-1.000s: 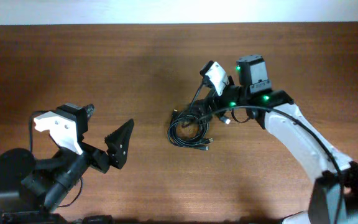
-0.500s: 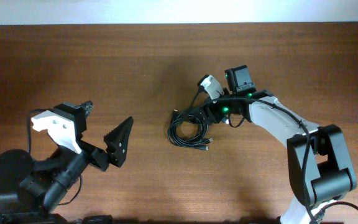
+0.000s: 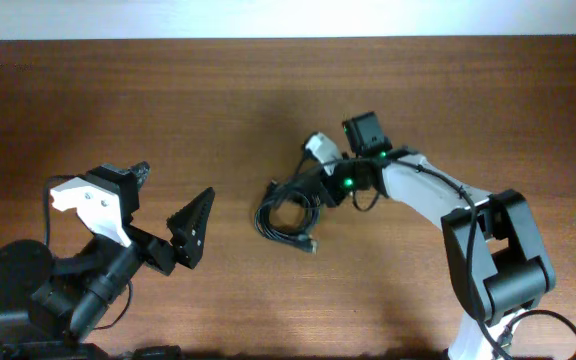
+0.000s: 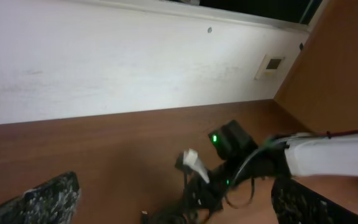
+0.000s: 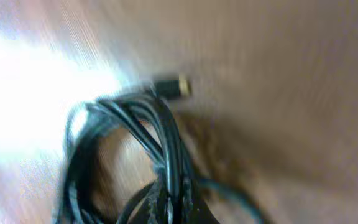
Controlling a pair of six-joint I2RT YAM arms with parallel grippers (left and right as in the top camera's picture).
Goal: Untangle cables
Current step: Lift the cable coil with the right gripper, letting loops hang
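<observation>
My right claw (image 3: 311,188) is closed on the cables (image 3: 286,215). Their black strands gather into one bundle between its tips, though the wrist view is blurred. The loops spread ahead of this claw on the surface (image 3: 168,90), with one plug (image 5: 174,87) at their far edge. My left claw (image 3: 166,203) gapes wide and empty, well apart from the cables.
</observation>
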